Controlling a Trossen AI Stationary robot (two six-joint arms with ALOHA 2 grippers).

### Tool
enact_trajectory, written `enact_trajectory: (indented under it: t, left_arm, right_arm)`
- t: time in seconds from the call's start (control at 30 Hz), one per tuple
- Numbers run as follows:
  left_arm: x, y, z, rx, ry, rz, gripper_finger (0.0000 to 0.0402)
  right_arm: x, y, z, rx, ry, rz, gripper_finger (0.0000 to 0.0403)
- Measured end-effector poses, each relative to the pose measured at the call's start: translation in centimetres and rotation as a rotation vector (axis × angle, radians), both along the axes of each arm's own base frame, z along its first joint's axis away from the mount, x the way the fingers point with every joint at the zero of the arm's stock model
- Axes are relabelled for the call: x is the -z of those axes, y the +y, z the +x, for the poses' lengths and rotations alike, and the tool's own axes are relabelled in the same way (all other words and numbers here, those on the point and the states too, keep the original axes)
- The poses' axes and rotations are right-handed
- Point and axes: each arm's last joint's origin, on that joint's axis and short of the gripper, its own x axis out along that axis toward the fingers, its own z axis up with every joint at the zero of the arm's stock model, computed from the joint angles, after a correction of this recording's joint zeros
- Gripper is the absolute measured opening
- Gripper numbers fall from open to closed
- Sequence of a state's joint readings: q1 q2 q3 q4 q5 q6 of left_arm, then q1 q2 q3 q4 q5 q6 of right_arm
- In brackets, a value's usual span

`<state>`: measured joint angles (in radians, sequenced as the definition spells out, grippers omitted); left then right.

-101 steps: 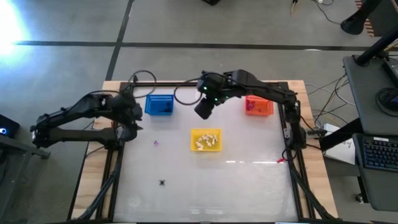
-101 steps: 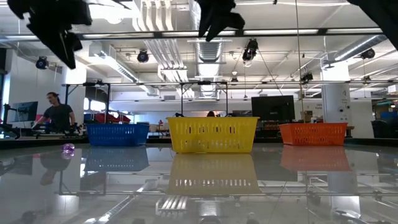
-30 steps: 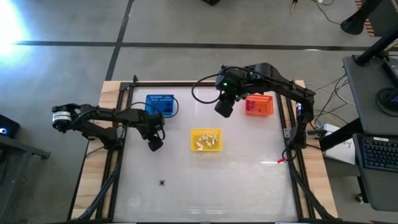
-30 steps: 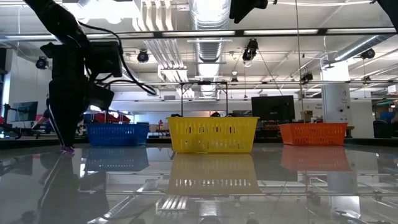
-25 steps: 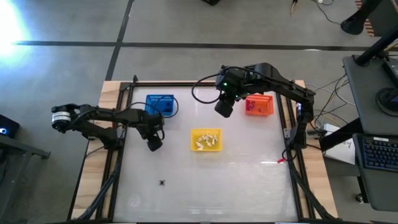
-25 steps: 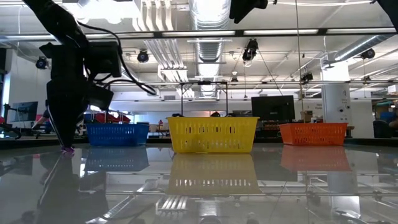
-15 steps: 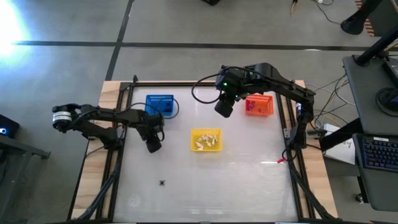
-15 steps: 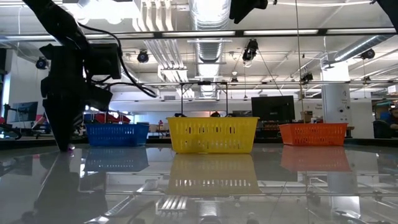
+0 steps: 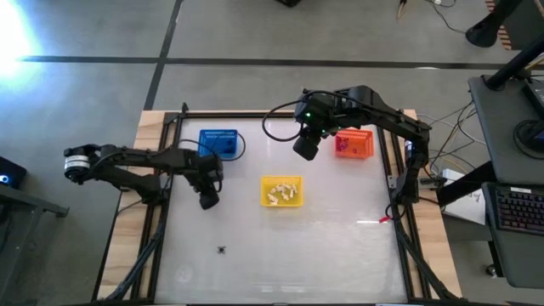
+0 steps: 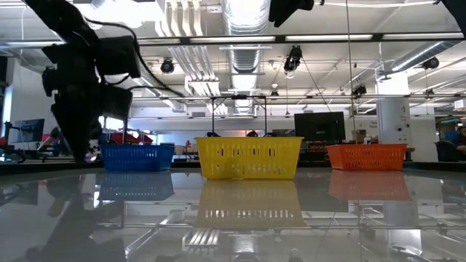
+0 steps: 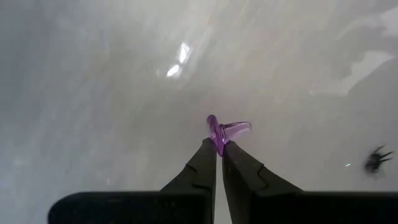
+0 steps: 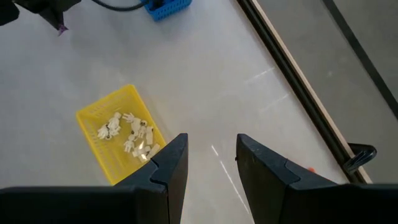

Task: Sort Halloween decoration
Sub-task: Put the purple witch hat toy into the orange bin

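Note:
My left gripper (image 9: 208, 201) hangs just above the table's left middle, near the blue basket (image 9: 218, 143), and is shut on a tiny purple trinket (image 11: 221, 130). A black spidery trinket (image 9: 222, 250) lies on the table nearer the front edge. The yellow basket (image 9: 281, 191) at the table's middle holds several white trinkets (image 12: 127, 134). The orange basket (image 9: 354, 144) stands at the far right. High above the table, between the blue and orange baskets, my right gripper (image 12: 211, 149) is open and has nothing between its fingers. My left gripper pinches the purple trinket's lower end (image 11: 219, 144) between its two fingertips. The fingers point steeply down from above. The rest of the trinket sticks out beyond the tips, lifted clear of the table.
The glossy white tabletop has a dark frame rail (image 9: 161, 195) along its left and right sides. A wide bare stretch lies at the front right (image 9: 340, 255). People work at desks in the room beyond the table.
My left gripper has come down and in toward the table's middle, shut on the purple trinket that lay on the table and risen a little with it. The trinket is now off the tabletop. The right arm has moved a little to the right and risen slightly.

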<state>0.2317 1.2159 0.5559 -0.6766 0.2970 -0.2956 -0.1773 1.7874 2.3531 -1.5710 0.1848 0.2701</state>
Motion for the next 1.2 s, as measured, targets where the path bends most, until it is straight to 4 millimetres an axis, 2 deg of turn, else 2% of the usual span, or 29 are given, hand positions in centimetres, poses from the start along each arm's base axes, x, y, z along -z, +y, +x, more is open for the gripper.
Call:
enact_trajectory:
  t: [0.13,0.4,0.6,0.77,0.9,1.2]
  left_arm:
    - [-2.0,0.1,0.5,0.016,-0.099,0.032,0.0]
    - [-7.5,0.8,3.0,0.077,-0.306,0.146,0.0]
    - [-10.1,1.4,4.6,0.137,-0.375,0.271,0.0]
    - [-11.2,2.0,6.0,0.205,-0.394,0.329,0.0]
    - [-11.2,2.8,6.9,0.239,-0.385,0.363,0.0]
    - [-10.9,5.5,6.6,0.257,-0.357,0.44,0.0]
  right_arm:
    - [0.0,0.0,0.0,0.015,-0.005,0.007,0.0128]
    - [0.0,0.0,0.0,0.014,-0.004,0.006,0.0127]
    - [0.0,0.0,0.0,-0.03,0.005,-0.002,0.0125]
    - [0.1,0.2,0.1,-0.148,0.016,0.025,0.0117]
    - [0.5,0.2,0.6,-0.214,0.039,0.014,0.0111]
    - [2.9,0.0,2.9,-0.241,0.091,0.079,0.0118]
